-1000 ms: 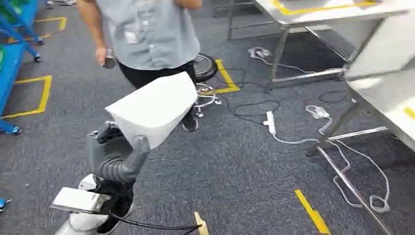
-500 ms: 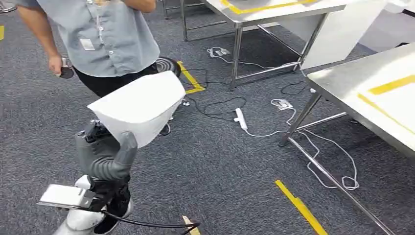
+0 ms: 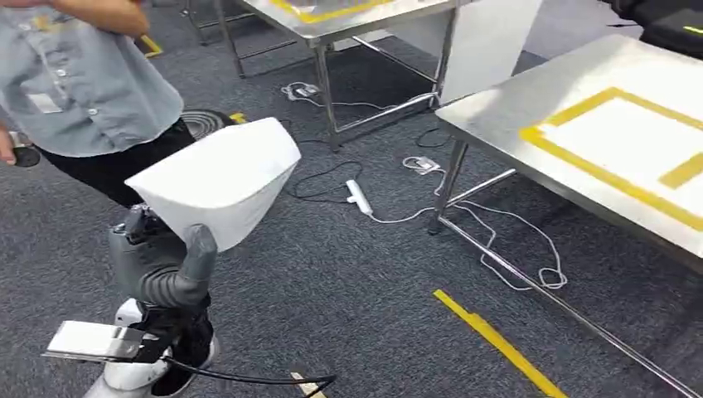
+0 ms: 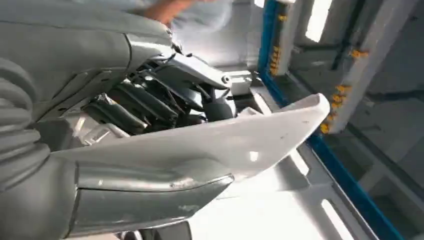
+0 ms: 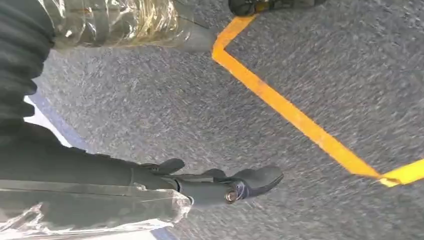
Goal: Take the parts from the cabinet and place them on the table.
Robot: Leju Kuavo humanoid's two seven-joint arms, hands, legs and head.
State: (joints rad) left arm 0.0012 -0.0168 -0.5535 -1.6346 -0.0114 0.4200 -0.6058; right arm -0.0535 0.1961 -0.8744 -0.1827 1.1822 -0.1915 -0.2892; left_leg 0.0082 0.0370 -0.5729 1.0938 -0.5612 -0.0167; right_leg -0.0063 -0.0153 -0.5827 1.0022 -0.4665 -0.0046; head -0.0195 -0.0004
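My left hand (image 3: pixel 162 265) grips a white, wedge-shaped plastic part (image 3: pixel 220 178) and holds it up at the lower left of the head view, its thumb lying against the part's lower edge. In the left wrist view the same part (image 4: pixel 225 145) lies across the picture, with the dark fingers (image 4: pixel 150 100) on one side and the grey thumb (image 4: pixel 150 200) on the other. A steel table (image 3: pixel 497 116) marked with a yellow tape rectangle stands to the right. My right hand (image 5: pixel 225 185) hangs over the carpet, fingers stretched out and holding nothing.
A person (image 3: pixel 83 91) in a grey shirt stands close at the upper left. A second steel table (image 3: pixel 332 16) is at the back. White cables and a power strip (image 3: pixel 358 197) lie on the carpet between the table legs. Yellow tape (image 3: pixel 497 344) marks the floor.
The camera has turned, so the whole scene slid left. The right-hand table now shows larger and nearer. My left hand holds the white part as before.
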